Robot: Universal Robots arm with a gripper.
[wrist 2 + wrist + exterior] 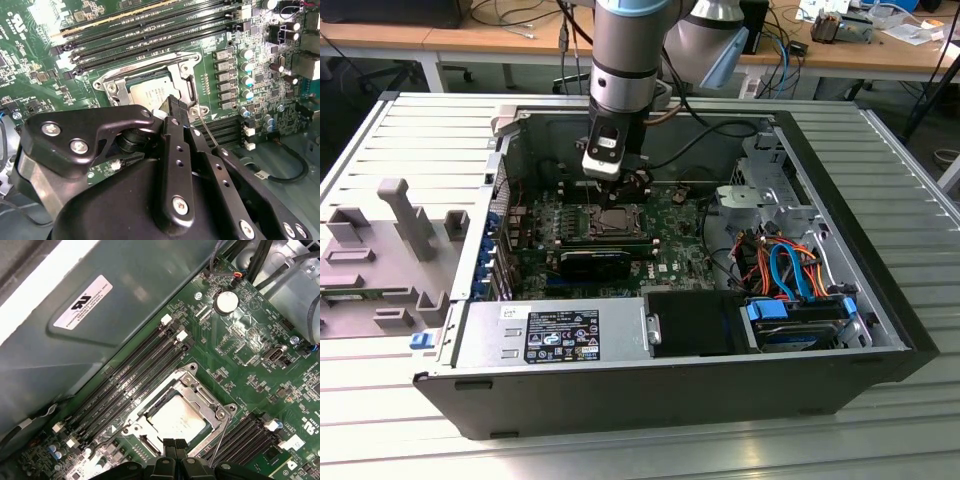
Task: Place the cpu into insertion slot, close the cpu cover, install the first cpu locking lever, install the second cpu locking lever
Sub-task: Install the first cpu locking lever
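The cpu (pixel 175 417) lies flat in the insertion slot (pixel 615 218) on the green motherboard, its silver-grey top showing through the window of the cpu cover (pixel 200 390). The cover is folded down over the chip. In the second wrist view the cpu (pixel 149 92) and cpu cover (pixel 182 70) lie just beyond my fingertips. My gripper (pixel 175 444) hovers at the socket's edge with its black fingers pressed together and nothing between them. A thin wire locking lever (pixel 218 442) runs along the socket right beside the fingers (pixel 172 107).
Long black memory slots (pixel 145 365) run along one side of the socket and more (pixel 250 432) on the other. The grey case wall (pixel 100 340) stands close behind. Capacitors (pixel 247 67), drive cage (pixel 765 185), coloured cables (pixel 785 265) and power supply (pixel 555 330) surround the board.
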